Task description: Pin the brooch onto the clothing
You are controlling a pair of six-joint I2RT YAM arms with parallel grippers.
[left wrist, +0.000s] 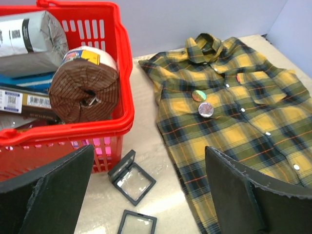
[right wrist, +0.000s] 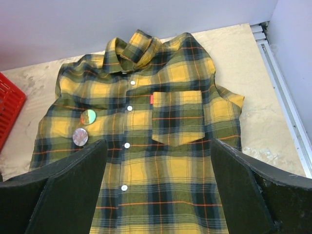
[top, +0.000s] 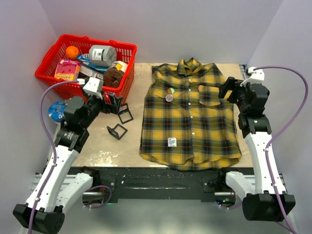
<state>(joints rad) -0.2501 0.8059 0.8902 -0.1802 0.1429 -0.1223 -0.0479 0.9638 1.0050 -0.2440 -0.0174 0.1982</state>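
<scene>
The plaid shirt (top: 192, 117) lay flat and buttoned on the counter (top: 97, 146), collar toward the far wall and hem toward the arm bases; on its chest, on the side away from the pocket and just beside the button line, sat a greenish brooch (right wrist: 88, 117) with a silvery brooch (right wrist: 80, 137) almost touching it on the hem side. Whether either pin actually passed through the cloth could not be told from any view (both discs simply looked flat against the plaid). The left gripper (left wrist: 148, 165) stood released and empty, its fingers spread wide, hanging over the counter between the red basket (left wrist: 124, 58) and the shirt's edge, above 2 small black boxes (top: 125, 114) that lay open there; the right gripper (right wrist: 158, 146) was likewise released and empty, poised above the pocket side of the shirt and touching nothing. Judged from this, the placing step looked finished, or close to it, and the moment in hand was a check or a withdrawal; if a pin was unfastened, the next move would call for 1 gripper to press the cloth flat just beside the brooch while the other closed on its rim, gently, so the fabric did not bunch.
</scene>
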